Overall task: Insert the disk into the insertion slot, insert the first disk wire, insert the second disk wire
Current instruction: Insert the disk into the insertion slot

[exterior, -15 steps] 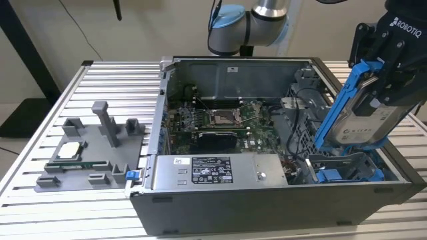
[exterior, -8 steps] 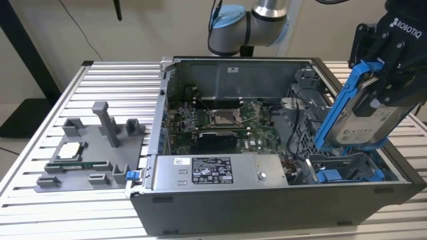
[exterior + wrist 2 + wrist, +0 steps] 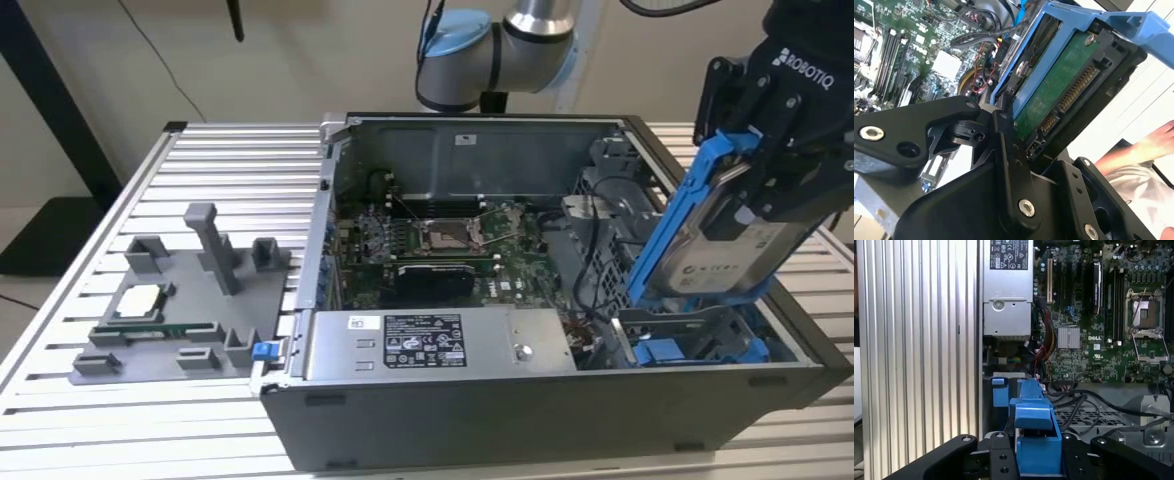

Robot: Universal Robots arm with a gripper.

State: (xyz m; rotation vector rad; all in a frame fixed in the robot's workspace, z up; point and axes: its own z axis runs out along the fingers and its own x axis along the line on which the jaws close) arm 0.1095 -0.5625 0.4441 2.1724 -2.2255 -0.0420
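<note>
My gripper point(image 3: 763, 205) is shut on the disk point(image 3: 727, 258), a silver-grey drive with a white label in a bright blue carrier point(image 3: 671, 215). The disk hangs steeply tilted over the exterior view's right end of the open computer case, its lower end just above the insertion slot point(image 3: 694, 340), a bay with blue plastic parts. In the second wrist view the disk's green circuit board point(image 3: 1064, 90) and connectors face up past a black finger point(image 3: 1004, 145). The first wrist view has the blue carrier point(image 3: 1036, 440) clamped in the gripper point(image 3: 1036, 461). Black cables point(image 3: 1079, 400) lie loose beside the bay.
A grey labelled power supply box point(image 3: 427, 340) sits along the case's near wall, the motherboard point(image 3: 441, 240) behind it. On the slatted table point(image 3: 200, 420) at the exterior view's left stands a grey fixture point(image 3: 174, 300) with parts. A person's hand point(image 3: 1154, 145) is beyond the case.
</note>
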